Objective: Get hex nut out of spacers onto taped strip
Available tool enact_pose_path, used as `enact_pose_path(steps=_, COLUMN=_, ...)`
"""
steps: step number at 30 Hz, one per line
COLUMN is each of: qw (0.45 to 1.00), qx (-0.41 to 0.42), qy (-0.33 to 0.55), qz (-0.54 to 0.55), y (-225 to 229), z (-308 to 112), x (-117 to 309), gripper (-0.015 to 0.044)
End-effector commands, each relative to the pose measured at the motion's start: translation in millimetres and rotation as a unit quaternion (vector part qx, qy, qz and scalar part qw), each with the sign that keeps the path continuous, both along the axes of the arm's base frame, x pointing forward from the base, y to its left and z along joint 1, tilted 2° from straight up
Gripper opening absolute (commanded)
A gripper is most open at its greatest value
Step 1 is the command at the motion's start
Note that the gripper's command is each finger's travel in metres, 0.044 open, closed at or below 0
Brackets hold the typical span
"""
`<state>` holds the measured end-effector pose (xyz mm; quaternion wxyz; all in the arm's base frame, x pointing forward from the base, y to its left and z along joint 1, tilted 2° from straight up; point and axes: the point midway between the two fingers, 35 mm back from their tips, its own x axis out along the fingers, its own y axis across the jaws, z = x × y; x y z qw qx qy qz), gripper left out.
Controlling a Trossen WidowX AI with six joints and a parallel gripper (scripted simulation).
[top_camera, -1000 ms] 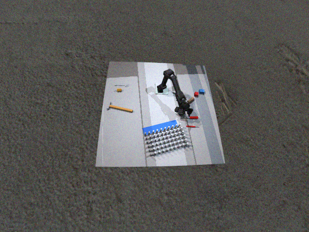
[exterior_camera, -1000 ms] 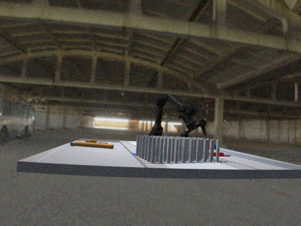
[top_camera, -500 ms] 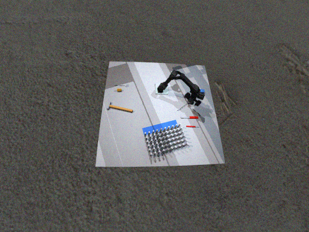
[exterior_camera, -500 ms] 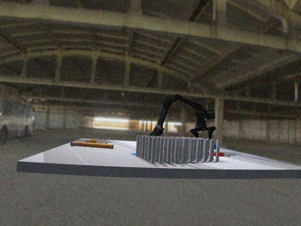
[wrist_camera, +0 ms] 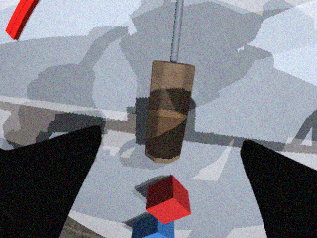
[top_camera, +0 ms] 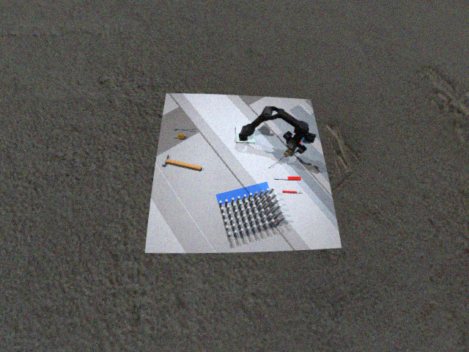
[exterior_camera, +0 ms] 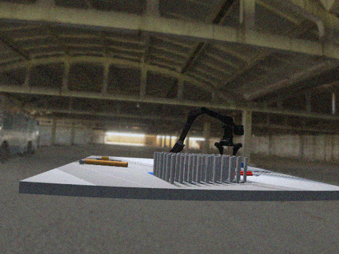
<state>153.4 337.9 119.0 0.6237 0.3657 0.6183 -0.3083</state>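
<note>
A tool with a wooden handle (top_camera: 287, 152) (wrist_camera: 171, 74) and a thin metal shaft lies on the table. My gripper (top_camera: 294, 143) (exterior_camera: 228, 154) (wrist_camera: 174, 141) is open and empty above it. In the wrist view the handle lies between the two spread fingers, with its shaft pointing away. The metal spacers (top_camera: 250, 215) (exterior_camera: 197, 168) stand upright in rows, and the blue taped strip (top_camera: 242, 191) (exterior_camera: 150, 173) lies along their arm-side edge. The hex nut cannot be made out in any view.
A red cube (wrist_camera: 168, 198) and a blue block (wrist_camera: 154, 229) lie just behind the handle's end. Two red-handled tools (top_camera: 294, 178) (top_camera: 289, 191) lie between the wooden-handled tool and the field's right side. A hammer (top_camera: 185, 164) (exterior_camera: 105, 162) and a small yellow-orange object (top_camera: 181, 136) (exterior_camera: 104, 158) lie left.
</note>
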Motion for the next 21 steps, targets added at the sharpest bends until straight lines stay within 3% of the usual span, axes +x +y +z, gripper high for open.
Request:
enact_pose_path(steps=1, qw=1.0, qx=-0.007, qy=0.001, qz=-0.003, y=5.2, z=-2.6, x=0.7, gripper=0.044)
enact_pose_path(steps=9, qw=1.0, qx=-0.007, qy=0.001, qz=-0.003, y=5.2, z=-2.6, x=0.7, gripper=0.044)
enact_pose_path(steps=15, qw=1.0, qx=-0.007, qy=0.001, qz=-0.003, y=5.2, z=-2.6, x=0.7, gripper=0.0282)
enact_pose_path(steps=21, qw=1.0, qx=-0.007, qy=0.001, qz=-0.003, y=5.2, z=-2.6, x=0.7, gripper=0.028)
